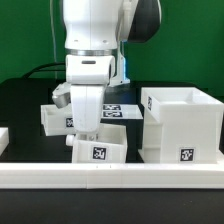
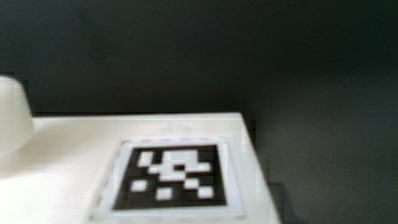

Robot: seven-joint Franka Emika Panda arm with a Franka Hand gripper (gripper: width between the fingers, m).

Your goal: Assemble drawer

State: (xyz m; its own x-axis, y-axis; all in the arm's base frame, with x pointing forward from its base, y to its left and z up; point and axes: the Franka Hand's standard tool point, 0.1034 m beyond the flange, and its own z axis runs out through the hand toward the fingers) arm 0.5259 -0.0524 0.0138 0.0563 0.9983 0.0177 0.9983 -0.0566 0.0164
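Black table (image 1: 20, 98), white case (image 1: 182, 125), green backdrop (image 1: 25, 35), perhaps cloth

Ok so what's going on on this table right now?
A robot arm is reaching down over the front tray, one of two small white trays, with its tool low at that tray's rear edge. The tool is gripping that tray. The second tray sits behind it, toward the exterior view's left. The large case stands apart on the exterior view's right, open side up, with neither tray in it yet.
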